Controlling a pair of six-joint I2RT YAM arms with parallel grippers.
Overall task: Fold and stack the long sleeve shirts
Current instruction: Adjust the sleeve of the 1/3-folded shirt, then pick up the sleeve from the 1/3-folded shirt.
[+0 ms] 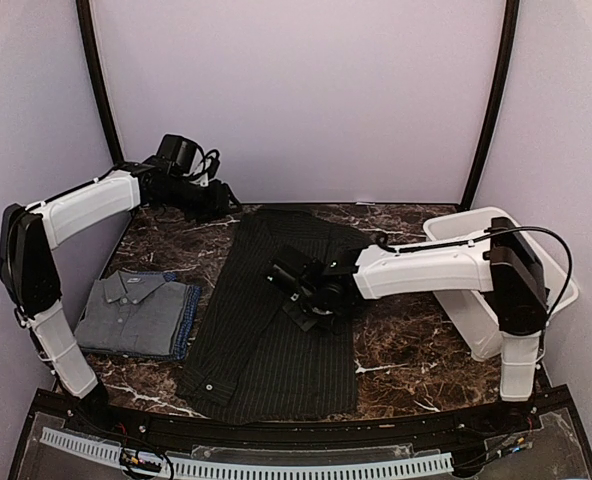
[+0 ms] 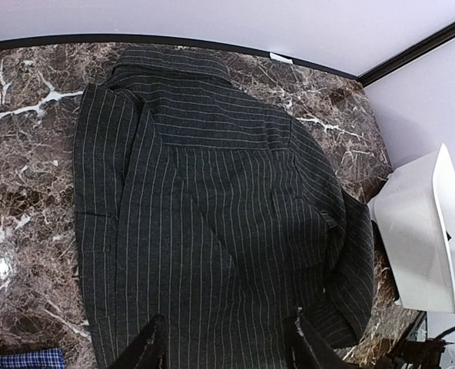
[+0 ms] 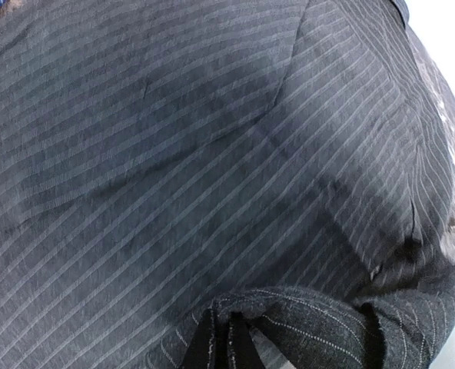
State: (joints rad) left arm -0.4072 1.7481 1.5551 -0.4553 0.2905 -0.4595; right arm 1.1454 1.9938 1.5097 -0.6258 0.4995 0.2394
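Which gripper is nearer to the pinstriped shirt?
Right. The right gripper pinches a fold of the pinstriped shirt; the left gripper hovers open off its far-left corner.

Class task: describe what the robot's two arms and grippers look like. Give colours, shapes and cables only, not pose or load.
The left arm and right arm have smooth white shells on their long links and boxy black joints. A thin black cable loops over the right arm's elbow. The left gripper and right gripper are black, with dark fingers. No markings are legible.
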